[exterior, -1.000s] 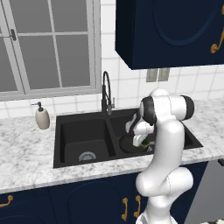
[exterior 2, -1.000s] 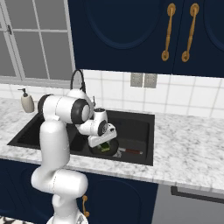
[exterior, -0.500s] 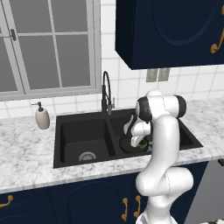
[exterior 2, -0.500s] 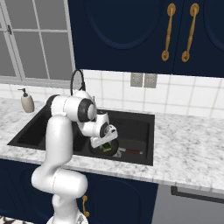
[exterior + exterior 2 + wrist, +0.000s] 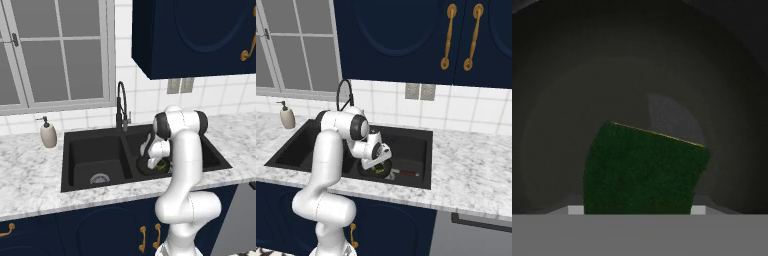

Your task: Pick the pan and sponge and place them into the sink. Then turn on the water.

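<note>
No brand, label or writing can be read on anything here.

The pincer (image 5: 378, 169) reaches down into the right basin of the sink (image 5: 212, 150), low over the pan (image 5: 387, 173). The sponge (image 5: 643, 170) sits between its fingers, dark green face toward the hand camera and a thin yellow edge along its top. The fingertips show as small white pads at the bottom of the hand view, one on each side of the sponge, about its width apart, so they close on it. From the base views a bit of yellow-green shows just under the hand, over the pan (image 5: 150, 166).

The pan lies in the right basin, close to the divider, its reddish-brown handle pointing toward the right wall along the basin's front. In the hand view its round black floor and curved rim show above the sponge and to either side of it.

The faucet (image 5: 121, 106) stands behind the divider, near the arm's elbow. The left basin, with its silver drain (image 5: 99, 178), is well apart from the hand. The marble desk (image 5: 476, 175) runs broad to the right of the sink; the soap bottle (image 5: 48, 134) stands on it to the left, beside the window. The dark wall cabinet (image 5: 200, 35) hangs above the right basin.
</note>
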